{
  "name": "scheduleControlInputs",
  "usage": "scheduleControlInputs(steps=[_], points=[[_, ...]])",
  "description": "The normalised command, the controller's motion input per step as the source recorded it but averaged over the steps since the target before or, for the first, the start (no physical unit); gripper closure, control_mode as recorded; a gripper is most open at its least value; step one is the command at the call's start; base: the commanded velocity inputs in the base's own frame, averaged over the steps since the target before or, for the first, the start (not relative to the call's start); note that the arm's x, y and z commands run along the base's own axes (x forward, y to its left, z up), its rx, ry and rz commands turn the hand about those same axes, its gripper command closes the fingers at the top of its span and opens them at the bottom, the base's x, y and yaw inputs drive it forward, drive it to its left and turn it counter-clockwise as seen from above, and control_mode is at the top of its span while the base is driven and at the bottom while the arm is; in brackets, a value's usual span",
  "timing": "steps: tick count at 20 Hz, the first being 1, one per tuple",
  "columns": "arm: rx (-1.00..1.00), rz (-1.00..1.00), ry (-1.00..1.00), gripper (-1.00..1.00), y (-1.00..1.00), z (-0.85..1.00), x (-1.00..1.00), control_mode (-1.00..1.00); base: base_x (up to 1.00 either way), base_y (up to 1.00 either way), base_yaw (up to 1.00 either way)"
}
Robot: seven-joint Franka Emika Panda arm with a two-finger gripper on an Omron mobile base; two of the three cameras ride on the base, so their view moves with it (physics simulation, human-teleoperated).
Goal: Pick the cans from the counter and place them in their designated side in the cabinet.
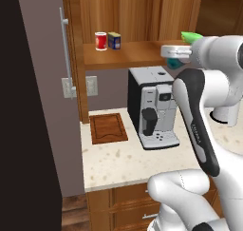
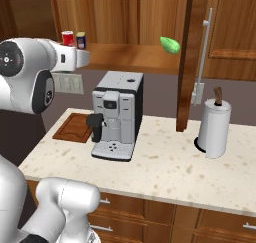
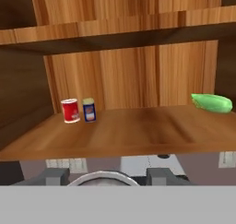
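My gripper (image 1: 174, 59) is shut on the teal can (image 1: 173, 63), held in front of the cabinet shelf's (image 1: 137, 52) front edge, above the coffee machine. In the hand view the can's grey lid (image 3: 103, 177) curves between the two fingertips (image 3: 55, 176). The dark blue can with a yellow top (image 1: 114, 40) (image 3: 89, 110) stands upright on the left part of the shelf board (image 3: 138, 131), next to a red can (image 1: 100, 41) (image 3: 70, 110). The beige counter (image 1: 123, 158) lies below.
A green object (image 3: 212, 103) (image 2: 170, 45) lies on the shelf's right part. A coffee machine (image 1: 152, 106) stands on the counter under the shelf, a cutting board (image 1: 108, 128) to its left, a paper towel holder (image 2: 214, 127) to its right. The tall dark grey unit (image 1: 42, 82) borders the left.
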Motion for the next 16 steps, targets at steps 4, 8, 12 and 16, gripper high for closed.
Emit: scheduleControlInputs(steps=[4,8,12,16], points=[[0.01,0.00,-0.01,1.00,0.04,0.00,0.28,-1.00,0.00,0.00,0.00],[0.02,0.00,0.00,1.00,0.03,0.00,0.29,-1.00,0.00,0.00,0.00],[0.02,0.00,0.00,1.00,0.06,0.00,0.30,-1.00,0.00,0.00,0.00],[0.01,0.00,0.00,1.00,0.05,0.00,0.29,-1.00,0.00,0.00,0.00]])
